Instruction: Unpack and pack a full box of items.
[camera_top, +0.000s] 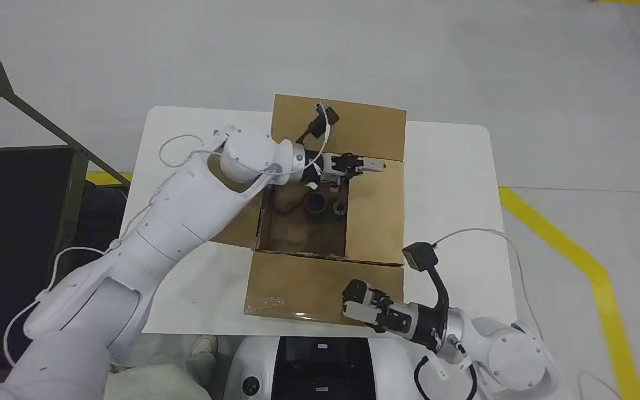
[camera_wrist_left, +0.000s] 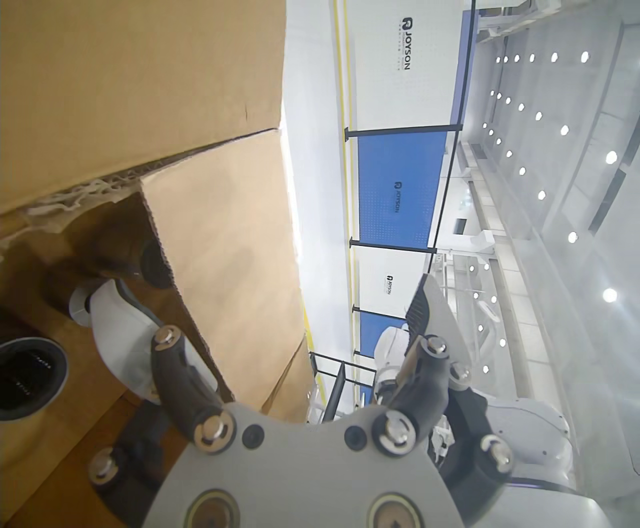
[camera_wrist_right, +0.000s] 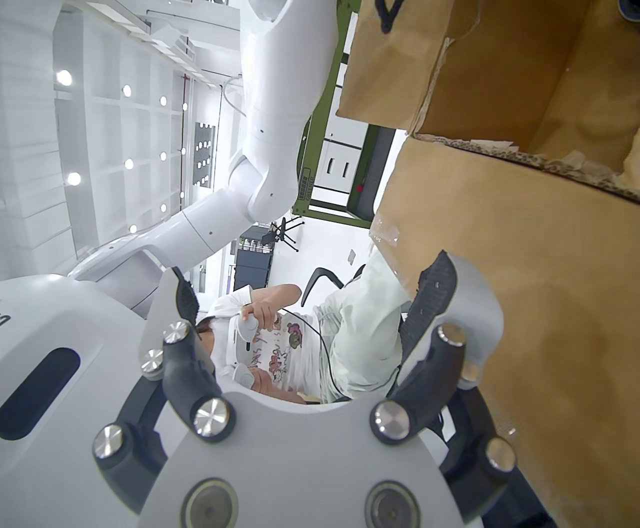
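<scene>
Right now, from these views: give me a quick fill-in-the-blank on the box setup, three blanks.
1. The cardboard box sits on a ___ table.
2. The claw at the box's far edge belongs to the ___ arm.
3. The right claw, beside the flap closest to the robot, has its fingers ___ and holds nothing.

Missing words: white; left; open.

your right claw (camera_wrist_right: 308, 277) stands spread wide, one black-padded finger (camera_wrist_right: 430, 295) just beside a flap of the brown cardboard box (camera_wrist_right: 530, 310).
</scene>
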